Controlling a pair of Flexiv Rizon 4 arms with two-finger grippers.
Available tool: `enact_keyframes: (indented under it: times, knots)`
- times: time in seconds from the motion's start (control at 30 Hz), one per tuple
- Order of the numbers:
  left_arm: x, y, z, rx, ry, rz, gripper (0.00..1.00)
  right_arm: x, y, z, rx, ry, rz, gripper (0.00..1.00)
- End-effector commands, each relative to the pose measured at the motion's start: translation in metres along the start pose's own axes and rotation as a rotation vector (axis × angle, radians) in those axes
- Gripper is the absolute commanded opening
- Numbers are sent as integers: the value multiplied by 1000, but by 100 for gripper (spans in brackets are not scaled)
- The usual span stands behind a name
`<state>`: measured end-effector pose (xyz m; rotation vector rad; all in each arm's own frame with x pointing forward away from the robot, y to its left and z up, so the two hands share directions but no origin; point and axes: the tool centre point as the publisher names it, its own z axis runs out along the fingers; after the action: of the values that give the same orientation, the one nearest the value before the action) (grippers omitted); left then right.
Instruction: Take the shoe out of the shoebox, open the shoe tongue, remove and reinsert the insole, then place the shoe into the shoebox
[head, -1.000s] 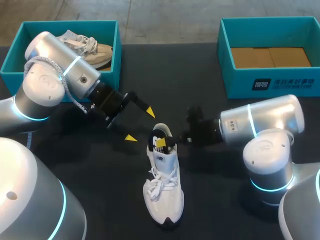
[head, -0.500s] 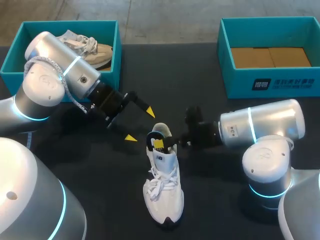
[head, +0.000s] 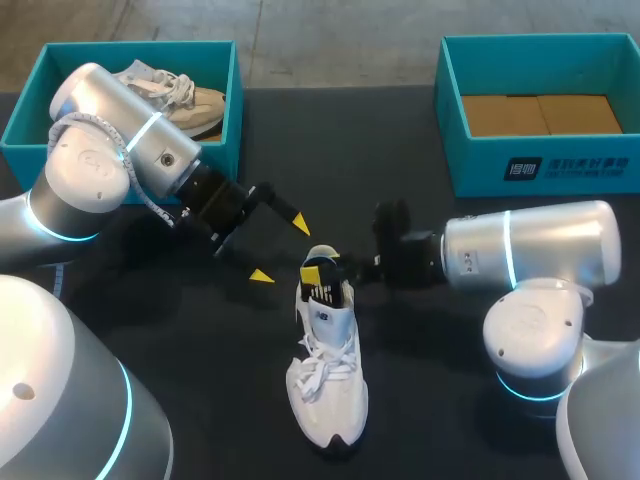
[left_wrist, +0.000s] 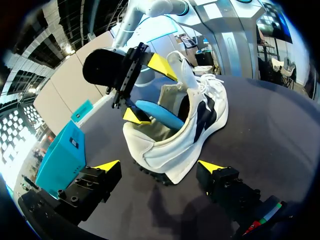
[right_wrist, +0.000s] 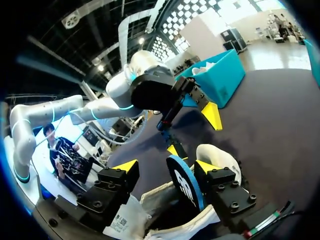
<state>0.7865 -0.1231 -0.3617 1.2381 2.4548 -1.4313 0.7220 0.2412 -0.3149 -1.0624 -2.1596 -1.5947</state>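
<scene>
A white sneaker lies on the black table, heel toward the far side. Its blue insole stands on edge in the heel opening. My right gripper is at that opening, open, with the insole between its fingers and close against one fingertip; the other fingertip stands well apart from it. My left gripper hangs open just beyond the heel on the left, holding nothing. In the left wrist view the shoe lies ahead of the left gripper, with the right gripper over its opening.
A teal shoebox at the back left holds a second beige shoe. Another teal shoebox at the back right shows a brown cardboard floor. My right arm's body lies low beside the shoe.
My right gripper has spread its fingers and let go of the insole, which now stands in the shoe. Its wrist has shifted slightly. The left arm has not moved.
</scene>
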Motion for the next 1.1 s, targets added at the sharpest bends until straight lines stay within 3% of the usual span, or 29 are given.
enact_keyframes:
  times: [0.03, 0.23, 0.53, 0.67, 0.77, 0.83, 1.1]
  knots:
    - [0, 1, 1, 0, 0, 1, 100, 5, 4, 0, 3, -21, -4, 67]
    - [0, 1, 1, 0, 0, 1, 100, 3, 3, -7, -5, -45, -3, 60]
    - [0, 1, 1, 0, 0, 1, 100, -3, 1, -27, -45, -103, 8, 69]
    - [0, 1, 1, 0, 0, 1, 100, -2, 2, -34, -57, -125, 2, 69]
    - [0, 1, 1, 0, 0, 1, 100, 0, 3, -33, -51, -131, -4, 62]
    - [0, 1, 1, 0, 0, 1, 100, 1, 2, -31, -33, -146, -5, 49]
    - [0, 1, 1, 0, 0, 1, 100, 2, 3, -30, 18, -221, 13, 36]
